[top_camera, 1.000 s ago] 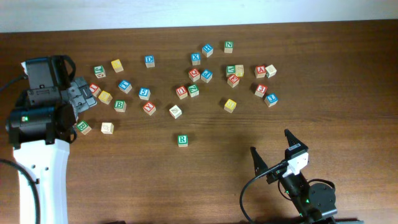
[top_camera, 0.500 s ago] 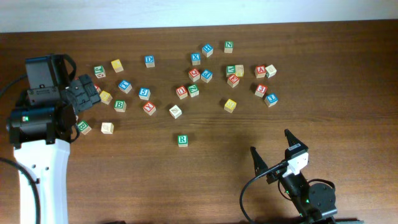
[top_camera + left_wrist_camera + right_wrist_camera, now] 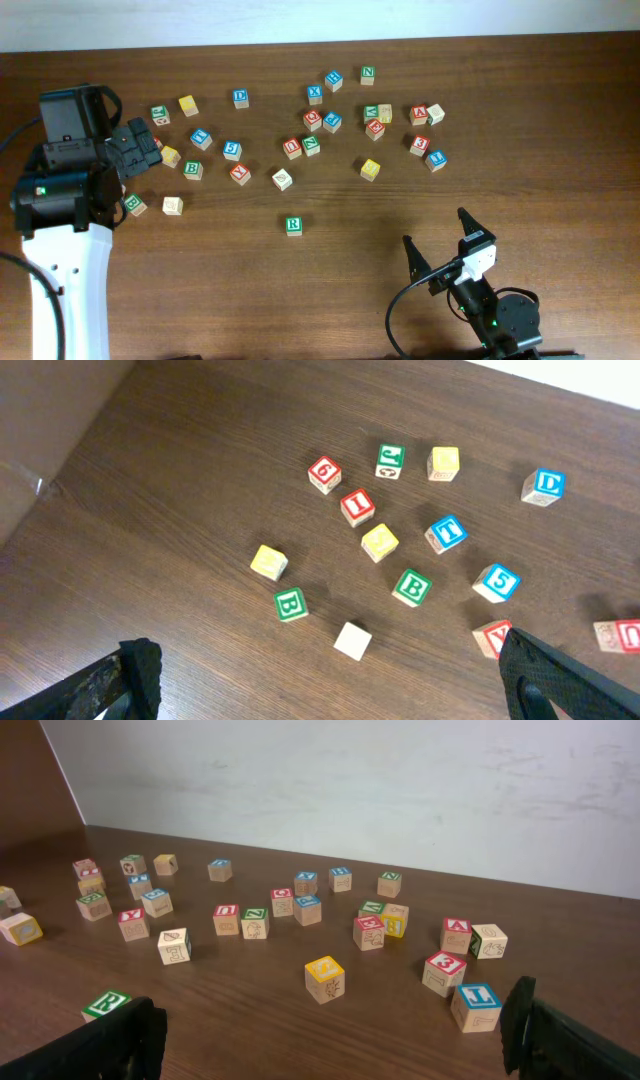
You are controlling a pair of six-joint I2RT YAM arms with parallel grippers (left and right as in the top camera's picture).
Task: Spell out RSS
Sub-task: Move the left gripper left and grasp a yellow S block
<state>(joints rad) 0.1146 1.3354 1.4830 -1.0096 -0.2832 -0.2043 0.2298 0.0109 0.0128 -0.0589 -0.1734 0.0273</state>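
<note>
Green-lettered wooden R block (image 3: 293, 225) sits alone; left gripper (image 3: 145, 148) and right gripper (image 3: 435, 228) both spread apart.

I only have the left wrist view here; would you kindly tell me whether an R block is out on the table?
Observer: Yes, a green R block sits alone, nearer the arms' side of the table than the scattered blocks. It is outside your frame.
Operator: Thank you. Is the other arm anywhere near it?
Observer: The right claw is open and empty. It is off to the right-arm side of that block and not touching it.
Operator: Are there more blocks beyond my right edge?
Observer: Yes, a further cluster lies there, with a yellow block on its near side and a blue block at its right end.
</note>
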